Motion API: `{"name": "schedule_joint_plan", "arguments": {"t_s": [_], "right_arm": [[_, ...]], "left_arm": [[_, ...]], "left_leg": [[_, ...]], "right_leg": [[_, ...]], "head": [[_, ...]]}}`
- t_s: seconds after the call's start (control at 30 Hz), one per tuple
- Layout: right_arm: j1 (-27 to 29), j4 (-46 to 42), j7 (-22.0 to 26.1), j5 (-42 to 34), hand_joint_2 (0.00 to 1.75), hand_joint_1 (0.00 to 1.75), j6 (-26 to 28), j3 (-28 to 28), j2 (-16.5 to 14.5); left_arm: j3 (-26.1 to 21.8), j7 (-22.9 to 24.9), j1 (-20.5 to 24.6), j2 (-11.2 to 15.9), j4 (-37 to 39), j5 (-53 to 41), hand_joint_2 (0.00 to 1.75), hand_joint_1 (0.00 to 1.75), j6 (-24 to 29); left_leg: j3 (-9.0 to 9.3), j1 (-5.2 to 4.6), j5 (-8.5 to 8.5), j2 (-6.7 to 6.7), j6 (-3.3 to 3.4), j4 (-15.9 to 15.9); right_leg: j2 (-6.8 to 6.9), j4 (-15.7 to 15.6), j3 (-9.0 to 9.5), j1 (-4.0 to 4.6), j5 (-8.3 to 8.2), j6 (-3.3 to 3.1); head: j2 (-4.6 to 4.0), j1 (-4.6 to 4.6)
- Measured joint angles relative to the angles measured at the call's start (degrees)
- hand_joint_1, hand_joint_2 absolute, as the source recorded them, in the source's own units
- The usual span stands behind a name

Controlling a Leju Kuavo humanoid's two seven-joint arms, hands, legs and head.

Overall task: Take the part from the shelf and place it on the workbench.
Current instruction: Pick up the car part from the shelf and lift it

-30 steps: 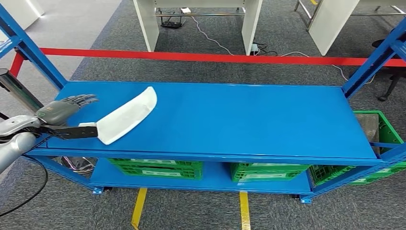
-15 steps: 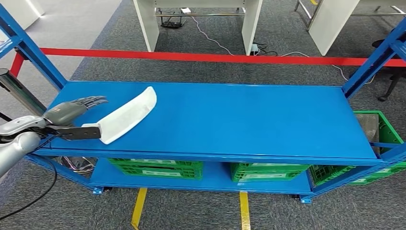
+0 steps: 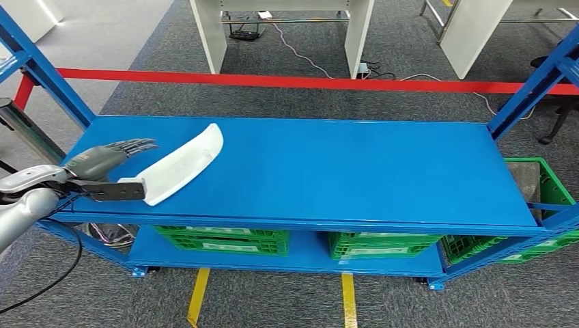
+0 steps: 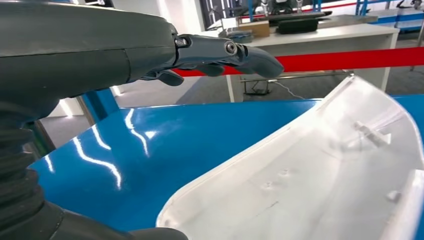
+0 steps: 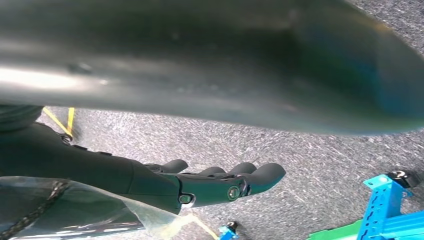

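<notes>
While the white part [image 3: 179, 166] lies on the blue shelf [image 3: 341, 171], left hand [image 3: 102, 160] reaches beside it, fingers apart, nothing gripped; lift and transfer remain.

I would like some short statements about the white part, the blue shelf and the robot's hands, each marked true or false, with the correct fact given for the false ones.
1. The white part lies on the top surface of the blue shelf. True.
2. The part lies near the shelf's right end. False: it is near the left end, beside the left hand.
3. The left hand's fingers are stretched out open above the shelf surface. True.
4. The right hand holds the white part. False: it hangs over the grey carpet with nothing in it.
5. Green crates sit on the lower level of the shelf. True.
</notes>
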State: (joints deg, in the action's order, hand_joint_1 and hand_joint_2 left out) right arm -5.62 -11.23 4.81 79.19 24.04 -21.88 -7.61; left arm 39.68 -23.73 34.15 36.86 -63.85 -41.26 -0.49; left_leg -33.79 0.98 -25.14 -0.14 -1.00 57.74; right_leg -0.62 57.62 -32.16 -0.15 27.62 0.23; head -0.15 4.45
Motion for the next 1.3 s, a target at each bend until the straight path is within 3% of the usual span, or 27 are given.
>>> {"name": "schedule_joint_plan", "arguments": {"t_s": [0.7, 1.3], "right_arm": [[0.0, 0.0, -0.2, -0.3, 0.00, 0.00, 0.0, 0.0, 0.0], [-0.1, 0.0, -0.2, -0.2, 0.00, 0.00, 0.0, 0.0, 0.0]], "left_arm": [[-0.4, 3.7, -8.0, 5.9, -7.2, 0.5, 1.75, 0.00, 0.7], [-1.4, 4.5, -10.0, 6.1, -8.8, -1.3, 1.75, 0.00, 1.8]], "left_leg": [[0.00, 0.00, 0.00, 0.00, 0.00, 0.0], [0.00, 0.00, 0.00, -0.01, 0.00, 0.0]], "right_leg": [[0.01, 0.0, -0.01, 0.00, 0.02, 0.00], [0.02, 0.0, 0.00, 0.00, 0.03, -0.01]], "head": [[0.00, 0.00], [0.00, -0.01]]}}
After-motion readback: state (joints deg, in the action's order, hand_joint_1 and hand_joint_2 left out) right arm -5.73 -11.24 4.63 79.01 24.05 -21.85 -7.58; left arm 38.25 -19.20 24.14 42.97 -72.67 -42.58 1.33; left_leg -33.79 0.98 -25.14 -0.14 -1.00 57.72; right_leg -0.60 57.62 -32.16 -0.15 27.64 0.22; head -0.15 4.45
